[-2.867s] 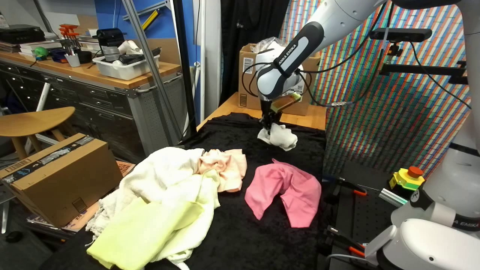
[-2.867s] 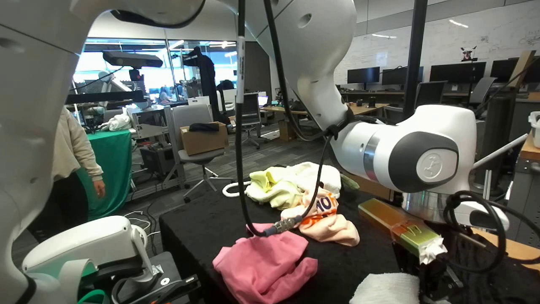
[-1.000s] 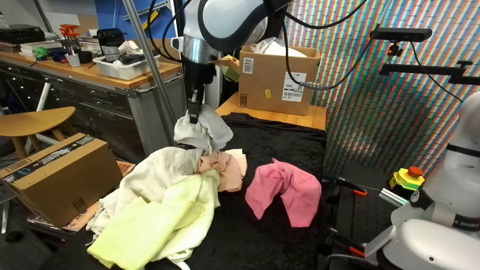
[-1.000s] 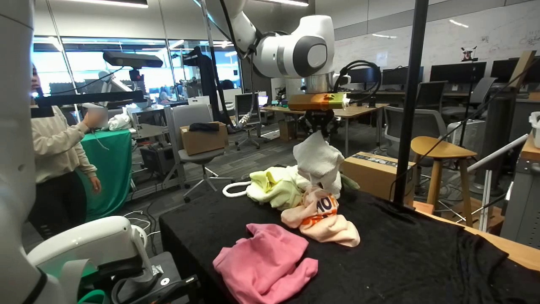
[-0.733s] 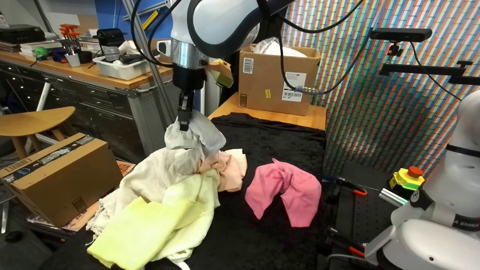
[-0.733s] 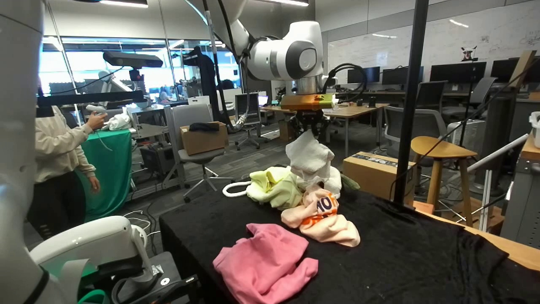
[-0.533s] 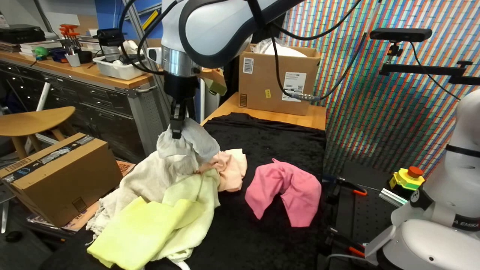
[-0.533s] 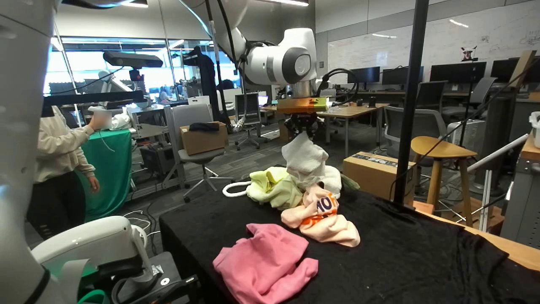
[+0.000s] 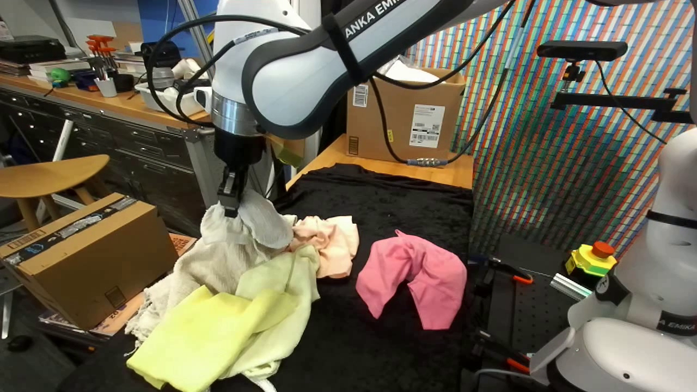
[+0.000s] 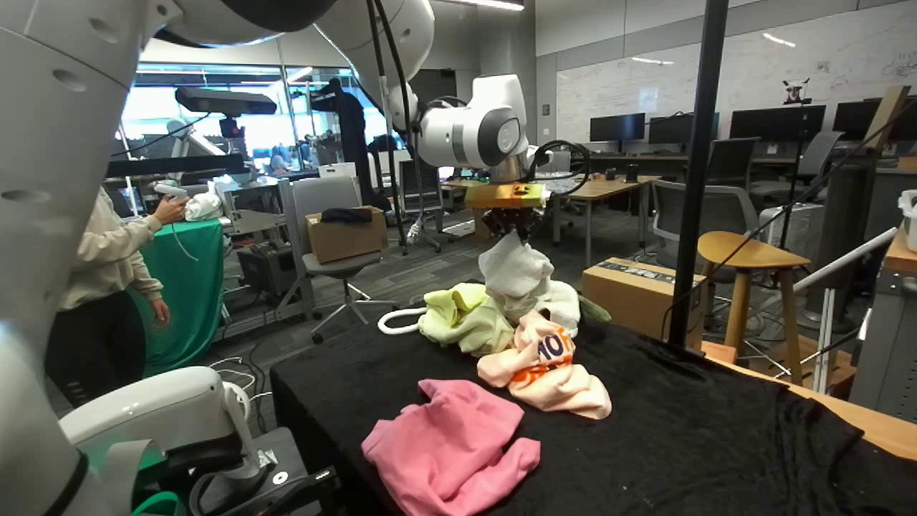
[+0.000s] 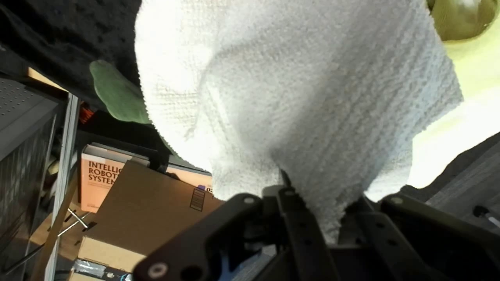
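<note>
- In an exterior view, the gripper [image 9: 231, 210] points downward; its jaws are narrow and they pinch the white cloth [image 9: 262, 220].
- This cloth hangs over the cream towel [image 9: 204, 267]; if the two touch, I cannot tell with certainty.
- The yellow cloth [image 9: 201, 335] and the peach cloth [image 9: 333, 245] lie against this towel, the pink cloth [image 9: 419, 264] lies apart, all on the black cover [image 9: 365, 354].
- In an exterior view, the white cloth hangs behind the peach cloth, which shows big letters; a person [image 10: 104, 251] stands near a green drape [image 10: 185, 287].
- In the wrist view, a corner of the white cloth is between the fingers [image 11: 302, 230]; a box [image 11: 156, 212] and an orange book [image 11: 99, 189] show beside.
</note>
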Controlling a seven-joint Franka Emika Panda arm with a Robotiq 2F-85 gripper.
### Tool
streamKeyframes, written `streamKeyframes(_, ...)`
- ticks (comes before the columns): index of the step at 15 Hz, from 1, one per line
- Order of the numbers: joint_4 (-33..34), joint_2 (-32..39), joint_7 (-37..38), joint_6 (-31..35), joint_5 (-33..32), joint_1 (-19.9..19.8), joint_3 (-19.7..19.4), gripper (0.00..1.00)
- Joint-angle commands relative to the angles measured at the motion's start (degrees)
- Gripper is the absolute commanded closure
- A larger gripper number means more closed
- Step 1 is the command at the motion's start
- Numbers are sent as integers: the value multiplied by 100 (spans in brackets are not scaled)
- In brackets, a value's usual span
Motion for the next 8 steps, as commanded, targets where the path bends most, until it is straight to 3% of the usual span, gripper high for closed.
streamKeyframes(1,318,219,263,90,-136,98,-71,91)
streamKeyframes(2,332,241,251,76,-151,97,-71,66)
streamKeyframes(4,356,257,248,46,-165,93,-70,61)
streamKeyframes(8,398,272,238,3,-211,70,-95,27)
